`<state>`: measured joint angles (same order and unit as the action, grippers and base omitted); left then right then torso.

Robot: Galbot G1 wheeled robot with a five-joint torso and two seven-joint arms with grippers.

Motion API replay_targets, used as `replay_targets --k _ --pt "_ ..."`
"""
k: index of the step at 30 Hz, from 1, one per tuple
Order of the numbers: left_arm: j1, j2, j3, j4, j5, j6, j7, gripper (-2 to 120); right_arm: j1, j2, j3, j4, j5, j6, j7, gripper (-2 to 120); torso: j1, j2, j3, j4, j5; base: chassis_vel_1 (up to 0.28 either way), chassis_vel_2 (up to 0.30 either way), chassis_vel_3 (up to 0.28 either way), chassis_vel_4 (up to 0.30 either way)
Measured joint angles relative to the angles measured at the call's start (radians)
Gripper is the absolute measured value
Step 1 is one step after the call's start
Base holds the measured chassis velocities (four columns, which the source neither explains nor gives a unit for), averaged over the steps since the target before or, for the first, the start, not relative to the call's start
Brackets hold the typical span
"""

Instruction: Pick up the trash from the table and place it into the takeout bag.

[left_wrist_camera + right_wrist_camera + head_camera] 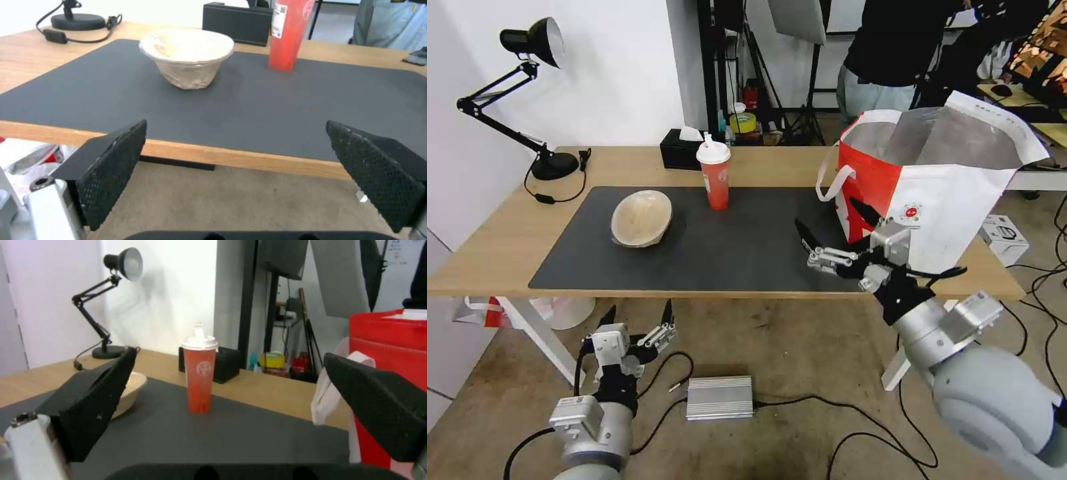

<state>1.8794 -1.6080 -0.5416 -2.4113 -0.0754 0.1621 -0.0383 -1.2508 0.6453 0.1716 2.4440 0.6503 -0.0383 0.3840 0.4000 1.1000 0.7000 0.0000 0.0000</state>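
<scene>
We see the right gripper (832, 231), jaws wide and empty, over the bench (500, 247) beside the takeout bag (934, 180), the red cup (714, 175) at its eleven o'clock, the pulp bowl (641, 217) at nine, and the left gripper (638, 319) wide below the bench edge.

- The right tool (834, 230) has two slim black pointed fingers on silver linkages and a white block housing.
- The left tool (637, 318) matches it; its finger pads (113, 166) are black with cross-hatched texture.
- Both arms have silver-grey cylindrical wrists, black collars and black cables.
</scene>
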Motion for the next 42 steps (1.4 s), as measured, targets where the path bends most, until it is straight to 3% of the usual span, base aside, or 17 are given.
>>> replay_targets --k 28,42 --pt "-0.007 0.000 -0.007 -0.004 -0.001 0.001 -0.001 99 -0.227 0.109 -0.025 0.051 -0.154 0.012 0.105 100 0.000 0.000 0.000 0.0000 0.0000 0.000 0.000 0.000 0.000" --pt "-0.001 0.000 -0.010 -0.014 -0.003 0.001 -0.002 99 -0.273 0.110 -0.026 0.057 -0.181 -0.007 0.150 100 0.000 0.000 0.000 0.0000 0.0000 0.000 0.000 0.000 0.000"
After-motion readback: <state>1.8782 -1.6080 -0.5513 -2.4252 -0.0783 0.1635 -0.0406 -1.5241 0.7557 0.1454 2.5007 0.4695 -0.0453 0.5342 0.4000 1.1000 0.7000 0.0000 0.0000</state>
